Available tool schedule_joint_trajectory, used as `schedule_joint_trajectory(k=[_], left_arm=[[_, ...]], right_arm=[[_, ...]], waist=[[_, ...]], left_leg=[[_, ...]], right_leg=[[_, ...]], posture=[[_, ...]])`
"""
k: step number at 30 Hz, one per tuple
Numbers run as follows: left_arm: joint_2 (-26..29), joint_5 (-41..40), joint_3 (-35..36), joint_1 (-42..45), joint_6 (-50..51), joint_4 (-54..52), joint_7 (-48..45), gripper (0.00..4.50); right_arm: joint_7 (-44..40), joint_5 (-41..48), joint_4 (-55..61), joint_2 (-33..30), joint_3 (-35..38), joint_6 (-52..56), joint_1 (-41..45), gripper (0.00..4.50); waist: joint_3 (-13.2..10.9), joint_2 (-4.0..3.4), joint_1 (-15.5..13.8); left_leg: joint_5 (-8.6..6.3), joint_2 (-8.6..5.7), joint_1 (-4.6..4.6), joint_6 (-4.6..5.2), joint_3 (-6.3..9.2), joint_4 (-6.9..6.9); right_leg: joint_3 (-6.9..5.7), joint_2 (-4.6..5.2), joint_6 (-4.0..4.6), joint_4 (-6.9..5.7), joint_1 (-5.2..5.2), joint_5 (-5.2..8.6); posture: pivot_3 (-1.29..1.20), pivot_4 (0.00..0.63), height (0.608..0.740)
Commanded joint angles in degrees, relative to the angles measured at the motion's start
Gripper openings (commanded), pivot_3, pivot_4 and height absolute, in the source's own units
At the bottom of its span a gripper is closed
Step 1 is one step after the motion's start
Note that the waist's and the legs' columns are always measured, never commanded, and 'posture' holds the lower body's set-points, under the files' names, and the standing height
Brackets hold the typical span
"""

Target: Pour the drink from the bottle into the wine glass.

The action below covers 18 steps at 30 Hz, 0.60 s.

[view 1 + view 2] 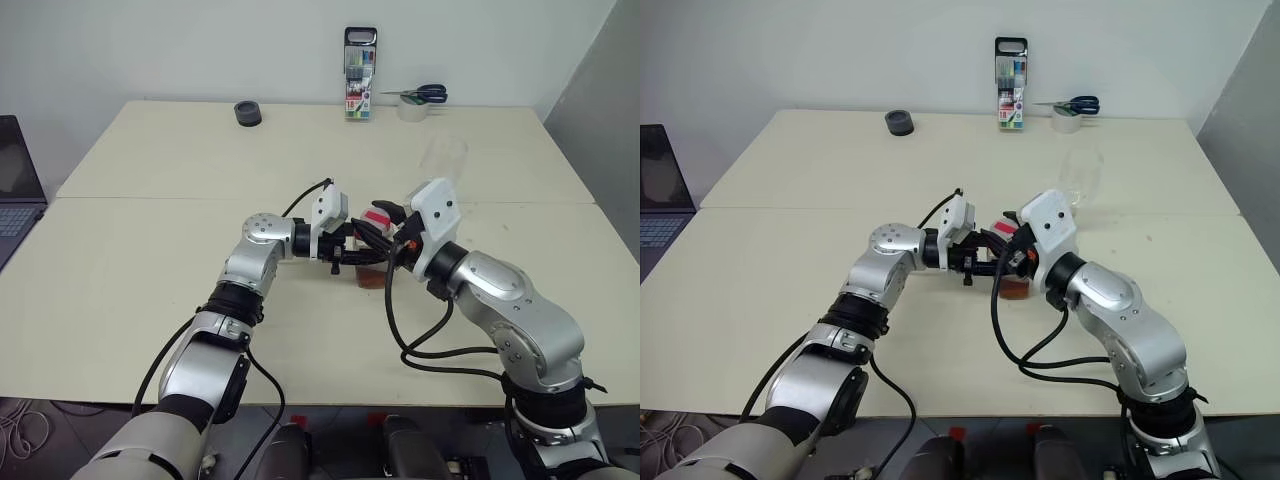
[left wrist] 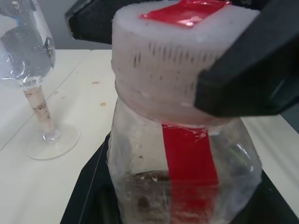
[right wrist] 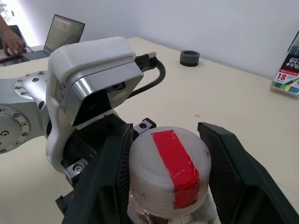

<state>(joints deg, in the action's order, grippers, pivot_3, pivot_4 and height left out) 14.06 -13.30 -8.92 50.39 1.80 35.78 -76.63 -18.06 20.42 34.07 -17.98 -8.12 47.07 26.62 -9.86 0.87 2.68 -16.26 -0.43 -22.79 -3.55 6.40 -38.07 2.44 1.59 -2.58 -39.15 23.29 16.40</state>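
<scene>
The bottle (image 2: 187, 177) is small and of clear plastic, with a red strip down its side. Its white cap (image 3: 168, 163) carries red tape. It stands on the table's near half, with a little amber drink (image 1: 368, 277) at the bottom. My left gripper (image 1: 362, 256) comes in level from the left and is shut on the bottle's body. My right gripper (image 3: 164, 164) reaches in from the right, and its fingers (image 3: 110, 172) press the cap from both sides. The wine glass (image 1: 443, 160) stands upright farther back to the right, apart from both grippers; its stem and foot (image 2: 51, 142) show in the left wrist view.
At the table's far edge stand a marker box (image 1: 360, 75), a tape roll with scissors (image 1: 415, 100) and a small black round object (image 1: 248, 113). A laptop (image 1: 15, 175) sits off the table's left side, with a person's hand (image 3: 11, 42) at it.
</scene>
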Motion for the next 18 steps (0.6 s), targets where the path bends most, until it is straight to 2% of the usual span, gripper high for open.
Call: schedule_joint_trajectory(k=[1, 5, 7, 9, 13, 16, 18], left_arm=[[0.4, -0.5, 0.4, 1.2, -0.5, -3.2, -0.6, 1.87], [1.0, -0.4, 0.1, 1.5, -0.8, -3.4, -1.9, 1.87], [1.7, 0.1, -0.5, 1.2, -1.8, -3.9, -3.2, 1.87], [2.1, 0.2, -0.7, 1.0, -2.2, -4.1, -3.8, 1.87], [2.3, 0.2, -0.6, 0.6, -2.7, -4.5, -3.1, 1.87], [2.4, 0.0, -0.4, 0.1, -2.6, -4.9, -2.4, 1.87], [2.5, -0.3, -0.1, -0.3, -2.2, -5.2, -1.8, 1.87]], right_arm=[[-5.9, 2.1, -0.7, -2.5, 1.1, -2.8, 2.0, 1.87], [-21.4, 5.2, -7.1, -10.1, 0.0, -7.3, 5.7, 1.87], [-33.3, 5.6, -14.5, -15.6, -1.7, -10.8, 10.5, 1.87], [-41.6, 5.6, -21.7, -18.8, -3.3, -12.2, 15.5, 1.87], [-45.4, 5.8, -27.7, -18.8, -4.1, -11.6, 20.3, 1.87], [-43.6, 5.4, -27.8, -18.1, -2.5, -11.8, 19.9, 1.87], [-41.0, 6.5, -26.7, -18.2, 1.2, -10.8, 19.5, 2.61]], waist=[[0.0, 0.00, 0.0], [0.0, 0.00, 0.1], [0.0, -0.01, 0.3], [0.0, -0.01, 0.4], [0.0, -0.01, 0.6], [0.0, -0.01, 0.6], [0.0, -0.01, 0.6]], left_leg=[[0.00, 0.00, 0.00, 0.00, 0.00, 0.00], [-0.02, -0.01, 0.01, 0.04, -0.01, -0.01], [-0.04, -0.01, 0.02, 0.07, -0.01, -0.03], [-0.04, -0.01, 0.05, 0.08, -0.04, -0.01], [-0.04, 0.06, 0.09, 0.08, -0.02, 0.02], [-0.01, 0.03, 0.04, 0.02, 0.01, 0.03], [0.02, -0.01, 0.00, -0.03, -0.01, 0.01]], right_leg=[[0.00, 0.00, 0.00, 0.00, 0.00, 0.00], [0.00, 0.00, 0.00, 0.01, -0.02, 0.00], [-0.03, -0.01, 0.00, 0.02, -0.04, 0.00], [-0.01, -0.01, 0.00, 0.04, -0.05, 0.00], [-0.02, -0.07, 0.00, 0.04, -0.06, 0.00], [-0.02, -0.01, 0.01, 0.04, -0.03, 0.00], [-0.02, 0.05, 0.00, 0.05, -0.02, 0.00]], posture=[[0.00, 0.150, 0.740], [0.00, 0.150, 0.740], [0.00, 0.150, 0.740], [0.00, 0.150, 0.740], [0.00, 0.150, 0.740], [0.00, 0.150, 0.740], [0.00, 0.150, 0.740]])
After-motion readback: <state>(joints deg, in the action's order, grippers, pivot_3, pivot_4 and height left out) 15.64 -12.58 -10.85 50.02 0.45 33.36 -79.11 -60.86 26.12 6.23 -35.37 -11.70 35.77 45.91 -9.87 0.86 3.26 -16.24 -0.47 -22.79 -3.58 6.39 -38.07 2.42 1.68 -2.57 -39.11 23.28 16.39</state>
